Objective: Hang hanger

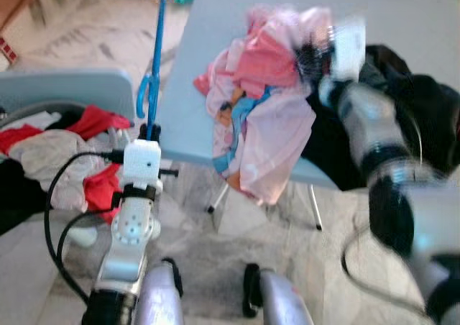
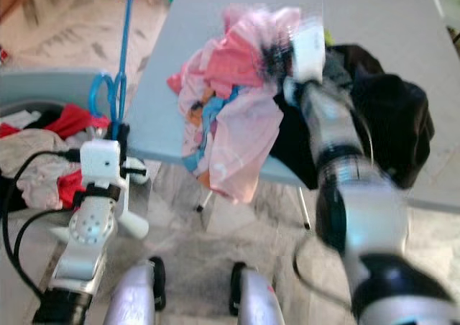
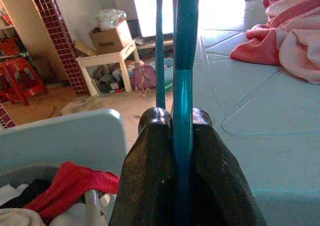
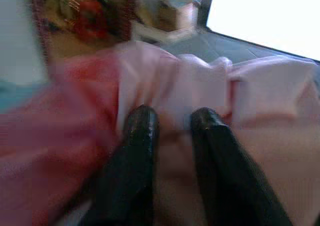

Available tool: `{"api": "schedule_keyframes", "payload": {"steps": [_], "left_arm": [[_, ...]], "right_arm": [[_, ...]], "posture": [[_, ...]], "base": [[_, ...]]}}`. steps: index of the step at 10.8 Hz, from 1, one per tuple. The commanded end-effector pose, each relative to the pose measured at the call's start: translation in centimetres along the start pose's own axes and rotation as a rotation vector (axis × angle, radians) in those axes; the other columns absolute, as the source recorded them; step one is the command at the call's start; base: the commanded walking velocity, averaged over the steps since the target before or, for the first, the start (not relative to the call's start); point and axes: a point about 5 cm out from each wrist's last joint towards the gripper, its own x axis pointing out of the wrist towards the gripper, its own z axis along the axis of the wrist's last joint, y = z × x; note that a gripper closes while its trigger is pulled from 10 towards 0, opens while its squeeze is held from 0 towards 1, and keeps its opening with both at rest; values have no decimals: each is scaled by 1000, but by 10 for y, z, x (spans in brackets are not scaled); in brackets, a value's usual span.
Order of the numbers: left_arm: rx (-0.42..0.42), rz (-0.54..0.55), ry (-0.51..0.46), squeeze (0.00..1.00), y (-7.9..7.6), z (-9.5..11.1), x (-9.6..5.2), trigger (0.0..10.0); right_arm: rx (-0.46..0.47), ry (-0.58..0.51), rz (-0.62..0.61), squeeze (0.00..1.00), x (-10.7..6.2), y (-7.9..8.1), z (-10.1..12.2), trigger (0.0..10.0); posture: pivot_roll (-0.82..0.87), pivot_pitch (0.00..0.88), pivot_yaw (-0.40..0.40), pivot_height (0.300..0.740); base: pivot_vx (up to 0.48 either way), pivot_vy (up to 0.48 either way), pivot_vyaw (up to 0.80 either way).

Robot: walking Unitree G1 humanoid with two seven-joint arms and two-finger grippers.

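Observation:
My left gripper (image 1: 149, 131) stands at the table's left edge, shut on a blue hanger (image 1: 157, 44) that points up and away. In the left wrist view the hanger's shaft (image 3: 182, 61) runs straight between the black fingertips (image 3: 155, 117). A pink garment (image 1: 266, 116) with blue and red patches hangs bunched over the table's front edge. My right gripper (image 1: 310, 55) is raised at its upper right side, blurred. In the right wrist view its gripper (image 4: 175, 121) is open in front of pink cloth (image 4: 165, 91).
The pale grey-blue table (image 1: 194, 73) fills the middle. A black garment (image 1: 410, 116) lies on it at the right. A grey laundry basket (image 1: 65, 88) with red and white clothes stands at the left. Table legs (image 1: 316, 206) reach the marble floor.

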Motion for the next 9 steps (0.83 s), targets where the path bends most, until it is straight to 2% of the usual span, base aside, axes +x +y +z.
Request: {"api": "schedule_keyframes", "payload": {"steps": [1,2,4,5,7,8,9], "left_arm": [[-8,-52,9,0,-10,-2,-2,10000],[-19,-68,3,0,-13,-3,-1,10000],[0,-108,-5,0,-17,-8,-2,10000],[-7,-108,-8,0,-14,-8,-2,10000],[-26,-120,13,0,-11,-11,-11,10000],[-35,-121,10,0,-11,-8,-15,10000],[-34,-116,35,0,-8,-13,-21,10000]], "right_arm": [[-19,-57,23,1000,-6,-9,13,10000],[12,-116,8,1000,-26,-21,19,10000],[142,-186,-37,1000,-58,-28,19,10000],[189,-153,1,1000,-78,-20,11,10000],[328,88,368,1000,-120,19,-12,10000],[395,152,481,1000,-126,31,-17,10000],[430,163,570,1000,-118,45,-19,10000]], "posture": [[7,181,-57,740],[-39,161,-70,740],[-65,154,-77,740],[-59,156,-77,740],[-4,166,-74,740],[12,171,-81,740],[24,172,-87,740]], "base": [[0,0,0],[0,0,0],[0,0,0],[0,0,0],[0,0,0],[0,0,0],[0,0,0]]}}
